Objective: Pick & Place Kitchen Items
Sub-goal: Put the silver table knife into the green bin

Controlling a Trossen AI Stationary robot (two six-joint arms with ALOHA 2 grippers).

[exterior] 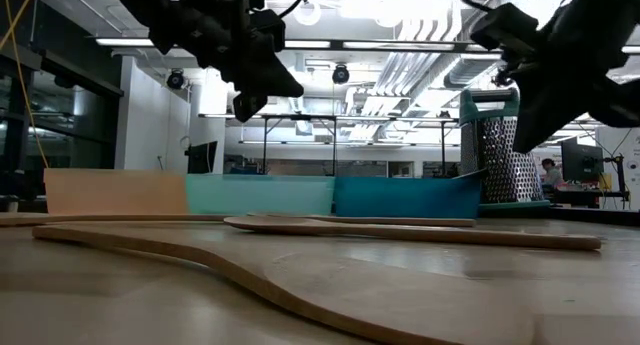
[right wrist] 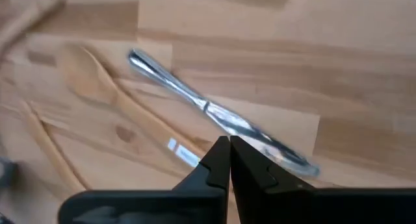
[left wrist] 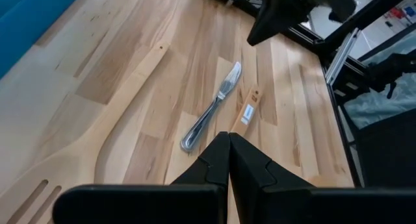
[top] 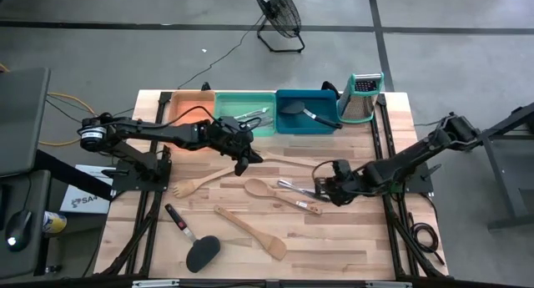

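Loose kitchen items lie flat on the wooden table: a wooden fork, a wooden spoon, a silver knife, a wooden spatula and a black turner. My left gripper hangs shut above the table's middle, and its wrist view shows the knife and a slotted wooden spatula ahead. My right gripper is shut and points down over the knife, beside the spoon. The low view shows both grippers well above the tabletop.
Orange, green and blue trays line the far edge; the green one holds silver cutlery, the blue one a black turner. A steel grater stands at the far right. A long wooden utensil lies between the arms.
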